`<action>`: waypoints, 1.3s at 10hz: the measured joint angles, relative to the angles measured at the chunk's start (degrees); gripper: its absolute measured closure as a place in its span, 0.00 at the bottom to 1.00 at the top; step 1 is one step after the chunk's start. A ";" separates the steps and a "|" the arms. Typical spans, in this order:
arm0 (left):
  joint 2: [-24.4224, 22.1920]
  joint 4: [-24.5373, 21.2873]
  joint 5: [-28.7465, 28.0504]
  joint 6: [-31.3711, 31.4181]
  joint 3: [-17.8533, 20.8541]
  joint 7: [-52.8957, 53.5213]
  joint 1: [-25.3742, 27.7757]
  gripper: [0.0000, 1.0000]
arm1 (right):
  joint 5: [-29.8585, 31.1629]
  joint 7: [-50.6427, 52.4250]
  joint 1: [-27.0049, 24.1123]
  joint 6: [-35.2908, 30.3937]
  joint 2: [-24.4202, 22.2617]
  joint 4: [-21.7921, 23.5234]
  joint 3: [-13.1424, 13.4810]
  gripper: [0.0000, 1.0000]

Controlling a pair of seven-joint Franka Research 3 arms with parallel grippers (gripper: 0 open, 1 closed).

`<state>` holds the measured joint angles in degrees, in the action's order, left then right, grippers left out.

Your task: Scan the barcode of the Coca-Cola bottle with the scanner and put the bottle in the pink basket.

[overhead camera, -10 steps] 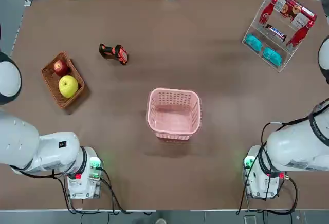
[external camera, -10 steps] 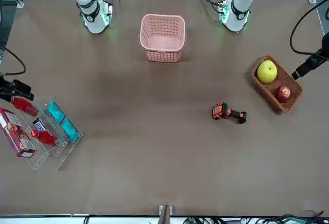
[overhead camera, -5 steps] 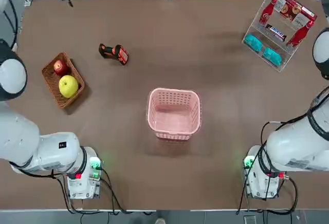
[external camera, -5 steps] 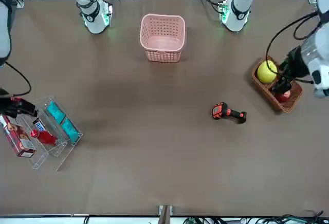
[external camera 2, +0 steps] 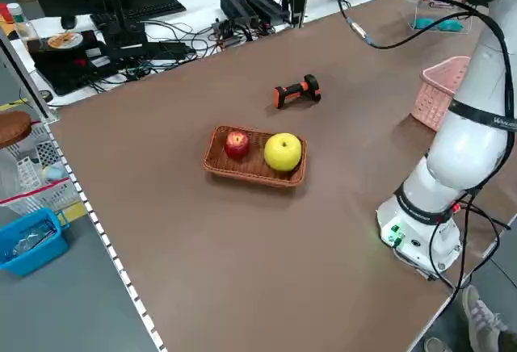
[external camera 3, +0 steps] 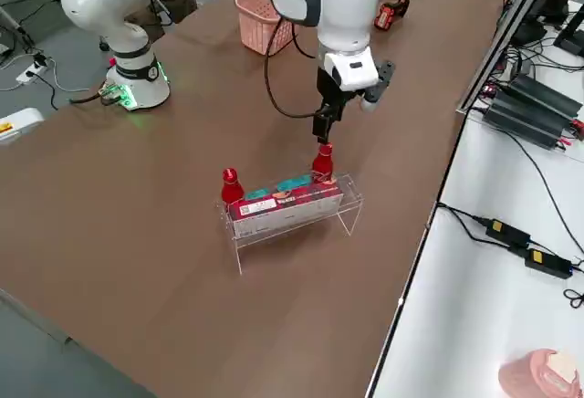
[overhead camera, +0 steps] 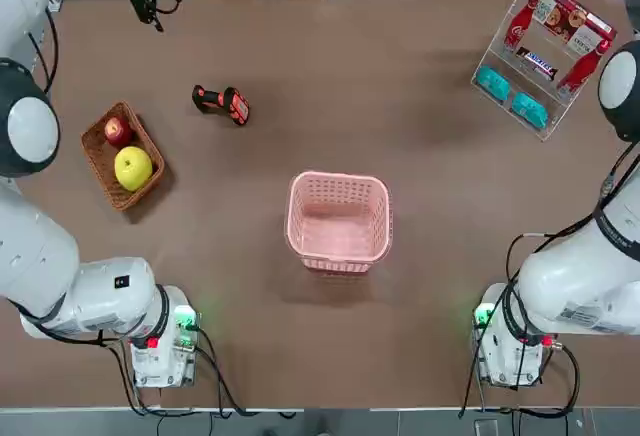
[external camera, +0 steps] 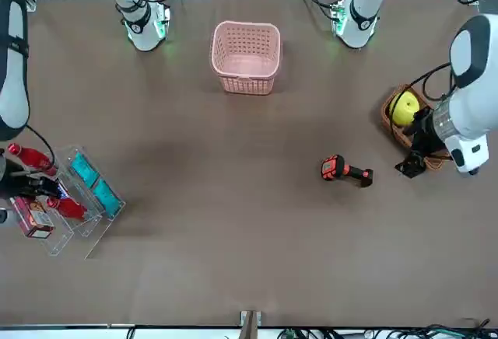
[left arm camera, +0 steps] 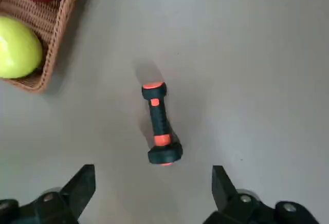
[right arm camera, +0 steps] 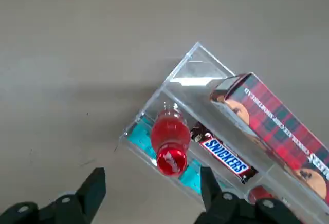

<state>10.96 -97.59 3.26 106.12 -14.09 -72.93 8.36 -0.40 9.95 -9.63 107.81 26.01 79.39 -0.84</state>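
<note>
Over the clear rack (right arm camera: 190, 75) at the table's far right corner, right claw (right arm camera: 149, 190) hovering open above upright Coca-Cola bottle (right arm camera: 169, 139), left claw (left arm camera: 152, 188) open above scanner (left arm camera: 158, 126) lying near wicker basket (left arm camera: 49, 29), pink basket (overhead camera: 338, 219) mid-table.

Coca-Cola bottle (right arm camera: 171, 141) upright in clear rack; scanner (overhead camera: 222, 102) lying flat; pink basket (overhead camera: 338, 222) mid-table

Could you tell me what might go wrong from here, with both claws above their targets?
The right claw hangs open over one bottle in the clear rack; the Snickers bar and red box sit close, so a finger could snag them or tip the rack. The scanner lies on its side below the open left claw; a pinch across it might spin it away.
</note>
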 joint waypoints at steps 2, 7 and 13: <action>0.68 -1.50 0.00 3.19 -0.21 -5.21 -0.39 0.00 | 0.20 0.39 -0.18 0.62 1.20 0.01 0.01 0.19; 5.09 -2.14 -0.02 10.64 -0.38 -14.86 -3.77 0.00 | 1.85 0.48 -0.44 1.83 3.85 0.01 0.08 0.22; 8.95 -7.83 -5.43 22.17 -2.96 -18.03 -1.16 0.00 | 1.82 0.52 -0.48 1.67 4.03 0.11 0.07 0.45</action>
<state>19.91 -105.42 -2.17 128.29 -17.05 -90.96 7.21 1.42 10.46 -10.12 109.48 30.03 79.50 -0.77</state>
